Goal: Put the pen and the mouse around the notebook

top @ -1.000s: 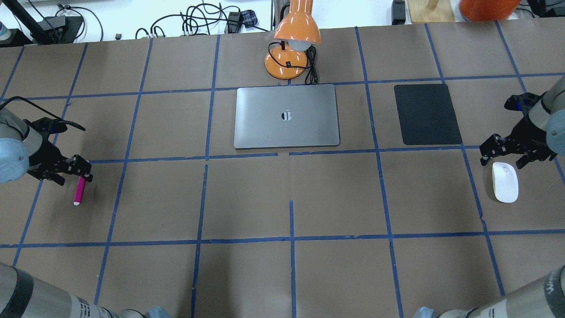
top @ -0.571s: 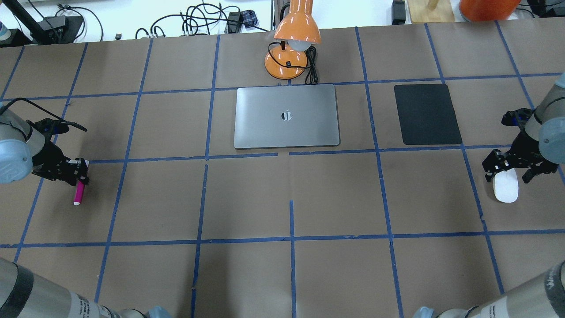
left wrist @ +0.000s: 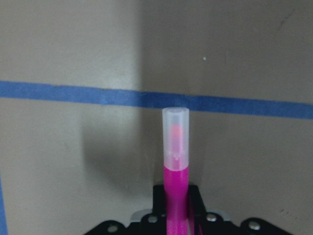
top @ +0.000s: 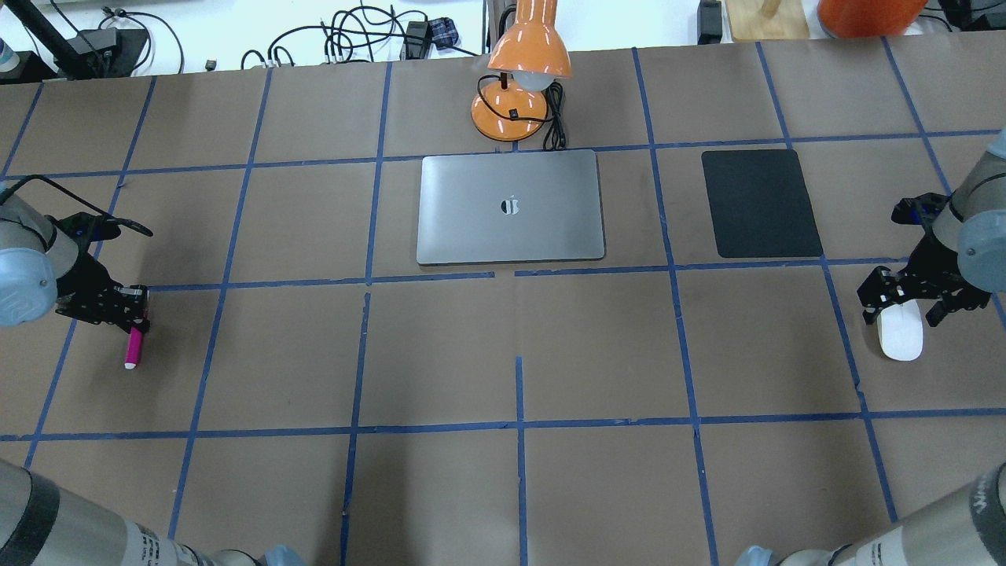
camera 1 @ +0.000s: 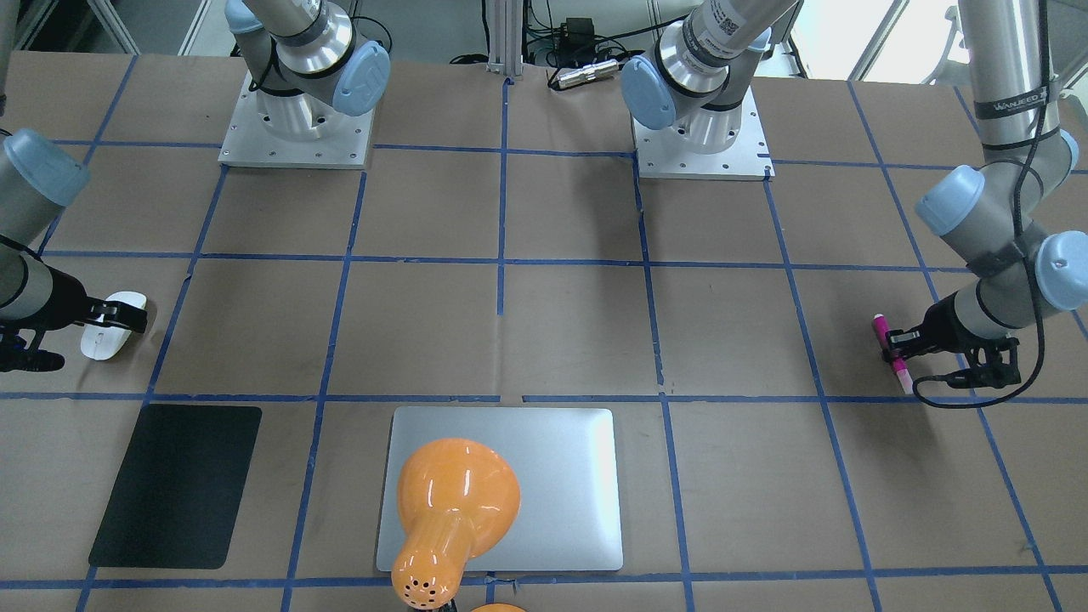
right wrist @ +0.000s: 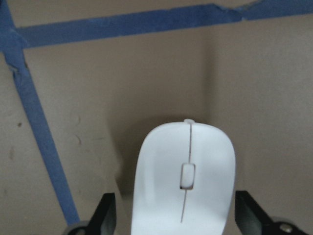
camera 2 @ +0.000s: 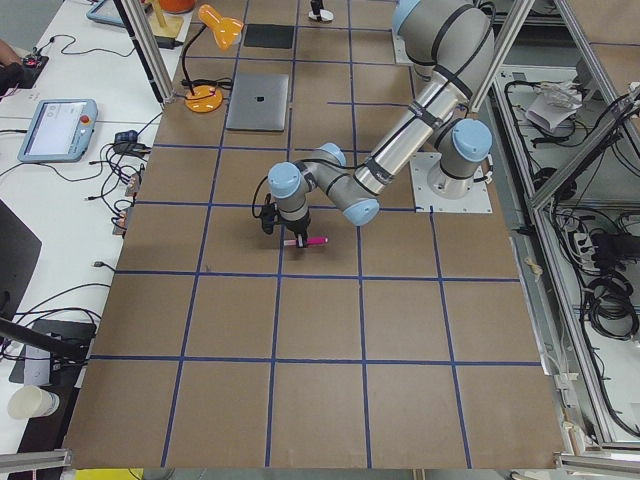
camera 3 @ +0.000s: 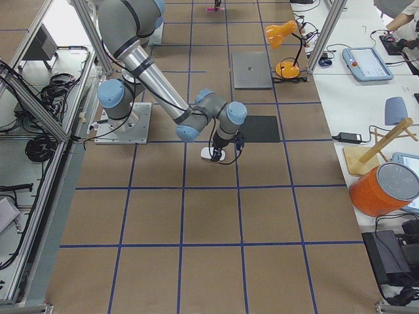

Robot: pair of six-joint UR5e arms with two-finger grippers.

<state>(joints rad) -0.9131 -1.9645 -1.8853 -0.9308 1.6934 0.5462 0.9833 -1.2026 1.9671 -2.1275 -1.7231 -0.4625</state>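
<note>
Overhead exterior: left gripper point(top: 135, 316) clamps the pen point(top: 133, 350); right gripper point(top: 902, 308), wide astride the mouse point(top: 901, 339), should close squarely on its flanks before lifting.

Right gripper point(camera 3: 216, 152) is down over the white mouse point(camera 3: 209, 156), just beside the black mat point(camera 3: 257, 129); laptop point(camera 3: 252, 70) and orange lamp point(camera 3: 280, 33) sit farther along the table.
</note>
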